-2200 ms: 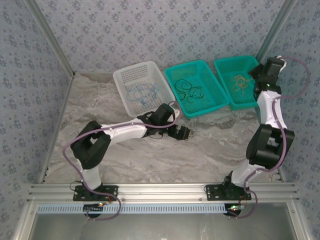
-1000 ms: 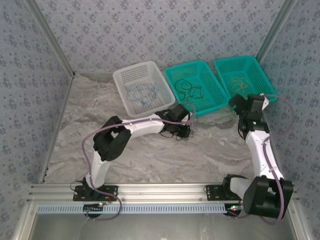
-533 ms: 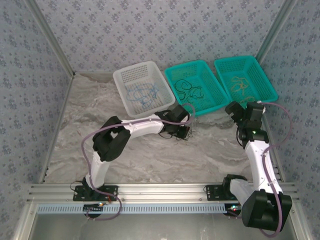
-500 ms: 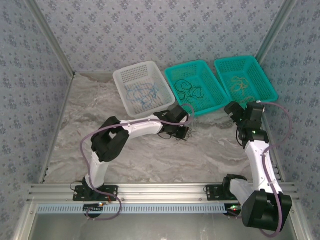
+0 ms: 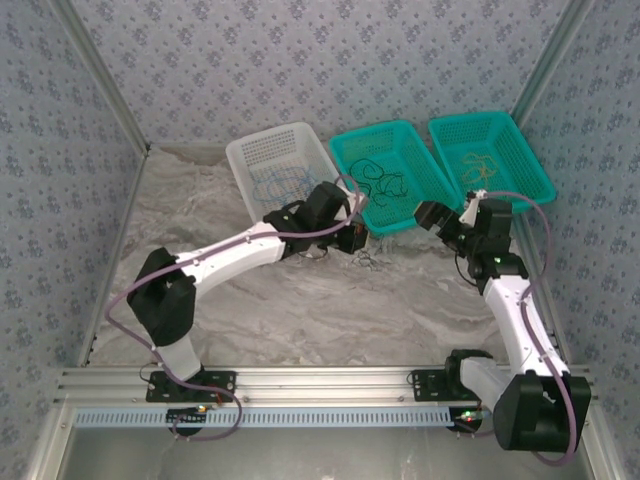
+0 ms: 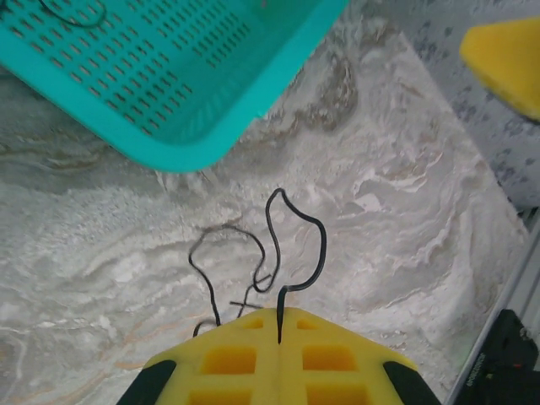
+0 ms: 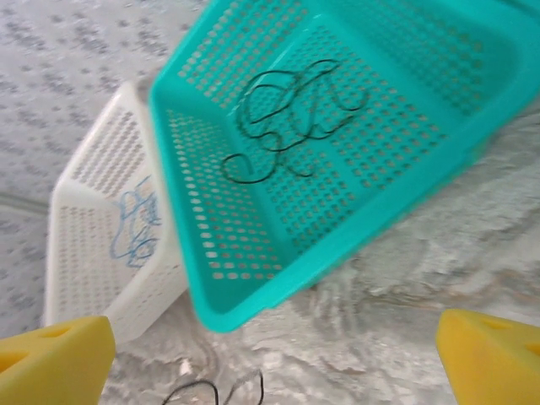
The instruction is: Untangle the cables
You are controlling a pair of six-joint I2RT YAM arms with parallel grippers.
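Observation:
My left gripper (image 6: 279, 310) is shut on a thin black cable (image 6: 291, 245), pinched in the seam between its yellow fingers. The cable's loops hang down over the marble table. From above, the left gripper (image 5: 358, 240) sits just in front of the middle teal basket (image 5: 432, 205), with the black cable (image 5: 370, 262) dangling below it. My right gripper (image 5: 428, 215) hovers open to its right. Its yellow fingertips (image 7: 51, 363) are wide apart with nothing between them. The held cable's end (image 7: 215, 390) shows at the bottom of the right wrist view.
A white basket (image 5: 245, 150) holds blue cables (image 5: 290, 185). Black cables (image 7: 287, 118) lie in the middle teal basket (image 7: 253, 308). The right teal basket (image 5: 530, 160) holds yellow cables (image 5: 478, 165). Patterned walls enclose the table, and the marble (image 5: 300, 310) in front is bare.
My left gripper closed on the black cable and lifted it back toward the baskets. The right arm swung left, toward the middle teal basket, and opened.

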